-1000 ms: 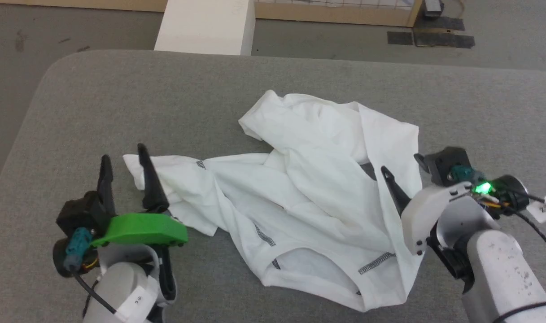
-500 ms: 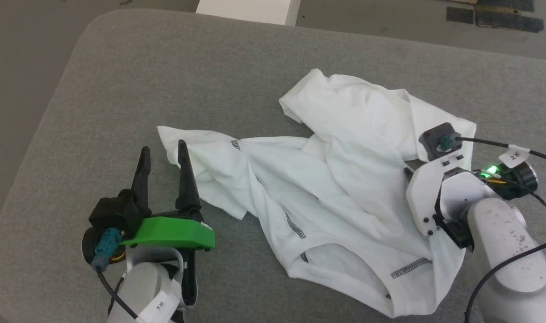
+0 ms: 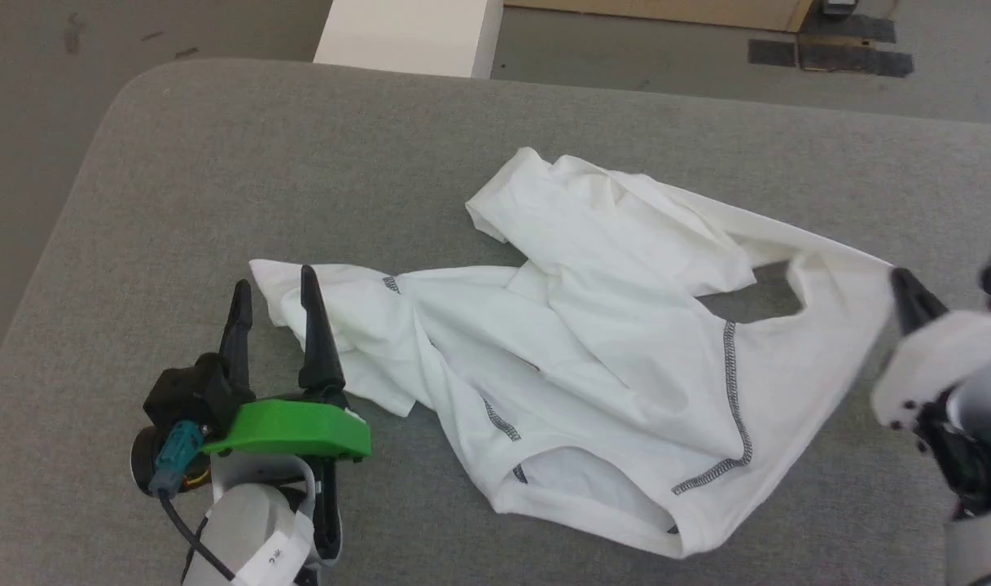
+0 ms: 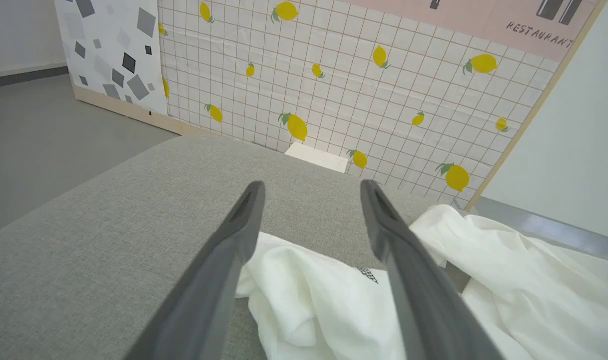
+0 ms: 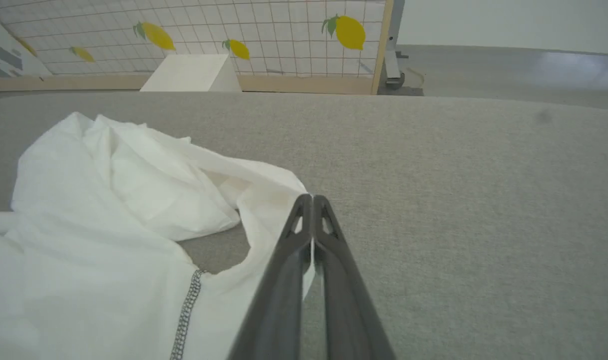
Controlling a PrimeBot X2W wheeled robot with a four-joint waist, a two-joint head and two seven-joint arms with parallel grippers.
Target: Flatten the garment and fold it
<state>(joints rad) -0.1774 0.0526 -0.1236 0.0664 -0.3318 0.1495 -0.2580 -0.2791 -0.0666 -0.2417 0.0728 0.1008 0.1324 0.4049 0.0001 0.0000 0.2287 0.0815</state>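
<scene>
The garment (image 3: 609, 350), a white thin shirt with grey stitched seams (image 3: 735, 382), lies crumpled on the grey table (image 3: 300, 163). Its right edge is drawn out taut toward my right gripper (image 3: 898, 277). In the right wrist view that gripper (image 5: 311, 200) is shut on the garment (image 5: 109, 200), with white fabric pinched between its fingers. My left gripper (image 3: 274, 293) stands open at the lower left, its fingers on either side of the sleeve end (image 3: 279, 281). In the left wrist view the open left gripper (image 4: 311, 187) has white cloth (image 4: 308, 300) below it.
A rigid white box (image 3: 409, 37) stands on the floor beyond the table's far edge, also seen as the white box (image 5: 189, 72). A lemon-patterned panel (image 4: 358, 75) stands behind it. Dark mats (image 3: 829, 53) lie on the floor. The table's rounded left corner (image 3: 104, 122) is at the far side.
My right gripper has moved to the right with the garment's edge in it, spreading the shirt's right side. The left gripper stays open by the sleeve. The head camera has shifted.
</scene>
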